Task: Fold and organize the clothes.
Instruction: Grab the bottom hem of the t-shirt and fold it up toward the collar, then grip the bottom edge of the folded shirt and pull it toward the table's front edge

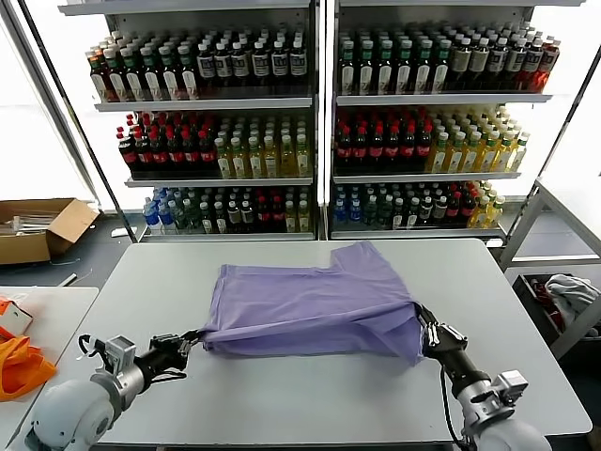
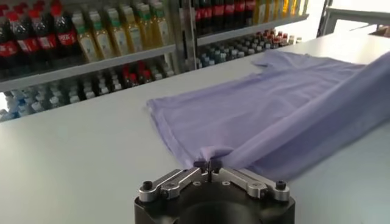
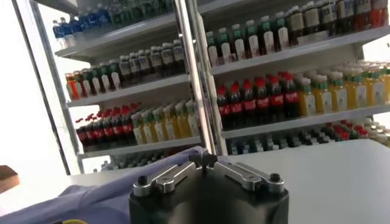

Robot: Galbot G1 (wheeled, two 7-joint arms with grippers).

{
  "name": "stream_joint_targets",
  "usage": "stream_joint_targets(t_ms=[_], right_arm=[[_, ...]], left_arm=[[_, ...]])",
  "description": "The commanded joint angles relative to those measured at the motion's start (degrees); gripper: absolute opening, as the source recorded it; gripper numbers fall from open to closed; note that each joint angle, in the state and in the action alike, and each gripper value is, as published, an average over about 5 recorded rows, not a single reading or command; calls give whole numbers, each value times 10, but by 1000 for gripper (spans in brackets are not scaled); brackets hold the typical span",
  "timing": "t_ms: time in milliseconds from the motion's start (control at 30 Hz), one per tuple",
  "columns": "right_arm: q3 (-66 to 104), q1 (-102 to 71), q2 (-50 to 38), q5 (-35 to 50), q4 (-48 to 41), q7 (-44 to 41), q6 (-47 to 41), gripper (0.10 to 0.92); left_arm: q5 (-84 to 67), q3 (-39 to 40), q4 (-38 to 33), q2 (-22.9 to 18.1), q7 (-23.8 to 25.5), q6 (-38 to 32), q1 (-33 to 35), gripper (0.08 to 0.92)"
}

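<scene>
A lavender T-shirt [image 1: 310,305] lies folded at the centre of the white table [image 1: 282,395]. The left hand [image 1: 192,340] is clamped on its lower-left corner, the right hand [image 1: 423,331] on its lower-right corner. Bottle shelves [image 1: 319,113] fill the frame's top.

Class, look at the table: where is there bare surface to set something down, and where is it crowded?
Bare table lies between the T-shirt and the near edge, and along the far edge beside the shelves. Crowded: the shirt's near corners, pinched by the left gripper and the right gripper.
</scene>
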Motion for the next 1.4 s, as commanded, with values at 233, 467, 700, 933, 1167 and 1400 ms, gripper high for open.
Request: stream_joint_targets(t_ms=[233, 467, 700, 933, 1167, 1400], right_arm=[[-35, 76, 0, -51, -85, 9, -30, 136], [-12, 55, 25, -138, -71, 33, -44, 320], [30, 16, 27, -147, -22, 46, -53, 528], [76, -79, 51, -137, 46, 48, -74, 727], [71, -130, 87, -125, 61, 81, -113, 820], [43, -105, 103, -111, 45, 106, -140, 814]], left_arm=[[-76, 76, 87, -22, -25, 1, -129, 87], [-56, 110, 143, -44, -33, 1, -164, 236], [-51, 110, 139, -46, -63, 1, -149, 435], [-43, 79, 61, -44, -82, 1, -81, 635], [-35, 64, 44, -61, -100, 1, -44, 807], [-18, 82, 67, -71, -104, 1, -56, 822]])
